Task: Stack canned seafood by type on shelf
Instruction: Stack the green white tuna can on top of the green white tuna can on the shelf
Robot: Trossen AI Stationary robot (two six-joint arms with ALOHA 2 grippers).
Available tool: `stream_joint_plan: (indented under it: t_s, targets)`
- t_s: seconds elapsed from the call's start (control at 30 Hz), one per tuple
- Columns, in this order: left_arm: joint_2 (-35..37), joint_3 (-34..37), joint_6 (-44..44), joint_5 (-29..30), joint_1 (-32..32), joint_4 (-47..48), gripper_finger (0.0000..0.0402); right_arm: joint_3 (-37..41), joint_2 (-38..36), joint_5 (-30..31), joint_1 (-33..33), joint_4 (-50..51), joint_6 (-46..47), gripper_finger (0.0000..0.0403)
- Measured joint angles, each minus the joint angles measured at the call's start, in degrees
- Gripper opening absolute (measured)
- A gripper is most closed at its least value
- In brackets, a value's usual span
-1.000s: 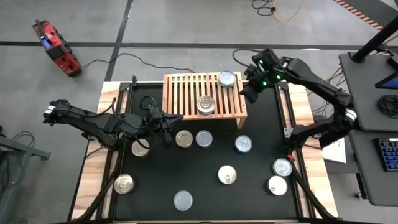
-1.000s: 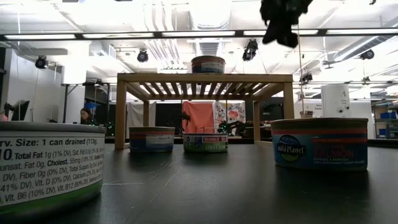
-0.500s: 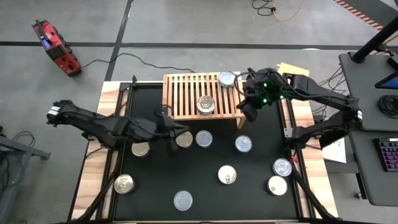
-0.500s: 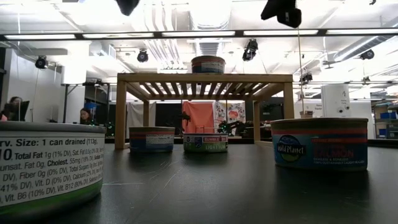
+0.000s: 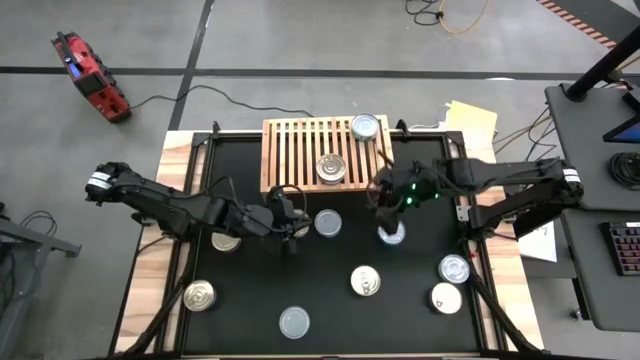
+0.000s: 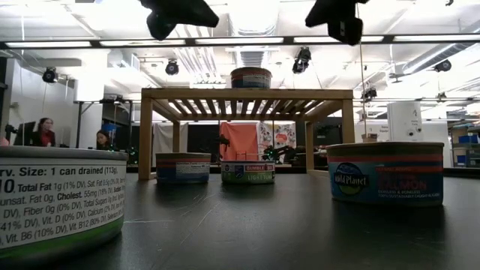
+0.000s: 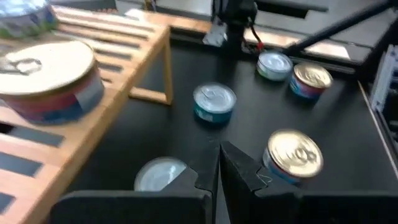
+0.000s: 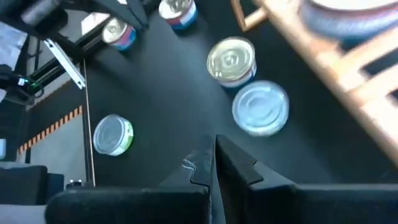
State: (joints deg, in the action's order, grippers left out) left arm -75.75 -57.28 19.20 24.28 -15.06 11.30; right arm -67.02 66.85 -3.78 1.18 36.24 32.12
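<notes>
Both grippers over the table, fingers pressed together, holding nothing.
Left gripper (image 5: 291, 238) above the cans in front of the shelf (image 5: 300, 152); right gripper (image 5: 380, 198) just off its front right corner. Two cans (image 5: 331, 168) on the slats; the rest lie scattered on the table (image 5: 330, 290).

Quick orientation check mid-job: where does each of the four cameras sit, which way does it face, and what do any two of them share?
High view: overhead, straight down on the shelf and both arms; left gripper, right gripper.
Low view: table height, level across to the shelf; both arms hang in from above.
Left wrist view: past its shut fingers over the cans.
Right wrist view: past its shut fingers over the cans.
Shared: the shelf's nearer can shows in the low and left wrist views.
</notes>
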Motion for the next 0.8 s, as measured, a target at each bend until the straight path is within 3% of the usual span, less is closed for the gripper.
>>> stream_joint_plan:
  t_s: [0.23,0.5,0.8]
  targets:
    - [-0.13,0.00,1.50,-2.63,-0.01,4.72,0.0000,9.28,0.00,5.78,5.15,-7.33,7.56,0.0009]
    - [-1.11,0.00,1.51,-2.87,-0.16,5.23,0.0000,20.47,1.30,14.30,7.82,-26.27,7.94,0.0009]
    - [-1.09,0.04,1.71,-2.85,-0.17,5.35,0.0000,19.02,12.66,17.28,7.43,-33.72,6.28,0.0009]
